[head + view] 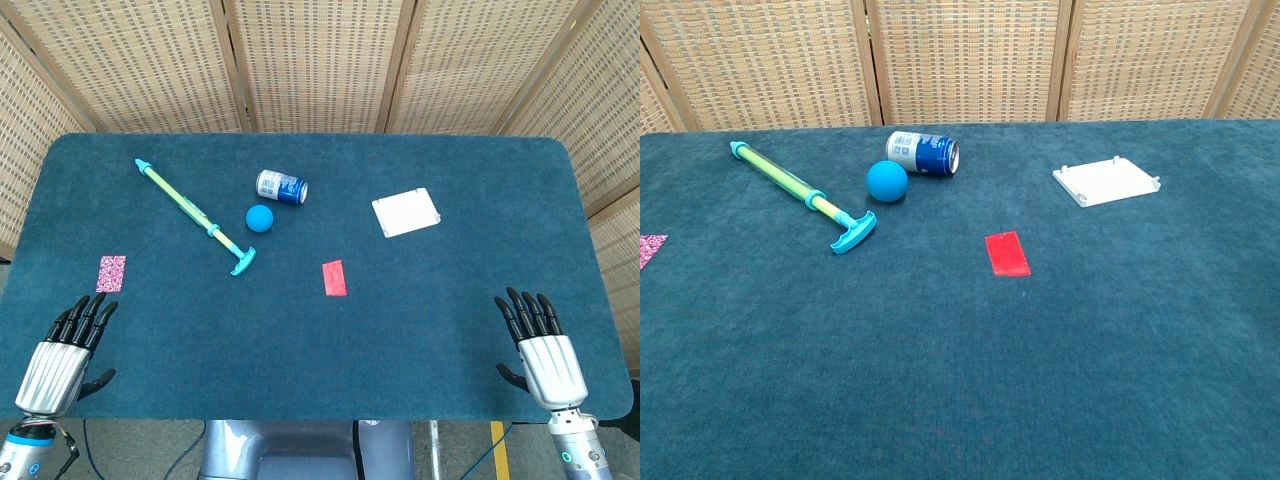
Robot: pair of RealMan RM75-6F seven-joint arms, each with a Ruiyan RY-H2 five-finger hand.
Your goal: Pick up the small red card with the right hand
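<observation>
The small red card [334, 277] lies flat near the middle of the blue table; the chest view shows the same red card [1007, 253] at mid-frame. My right hand [539, 349] hovers over the table's front right corner, fingers spread and holding nothing, well to the right of the card. At the front left corner my left hand [68, 347] hovers the same way, empty. Neither hand shows in the chest view.
A blue can [281, 187] lies on its side beside a blue ball [260, 218]. A green-and-teal pump toy [196, 215] stretches diagonally at left. A white square tray [406, 212] sits back right of the card. A pink patterned card [111, 273] lies at far left.
</observation>
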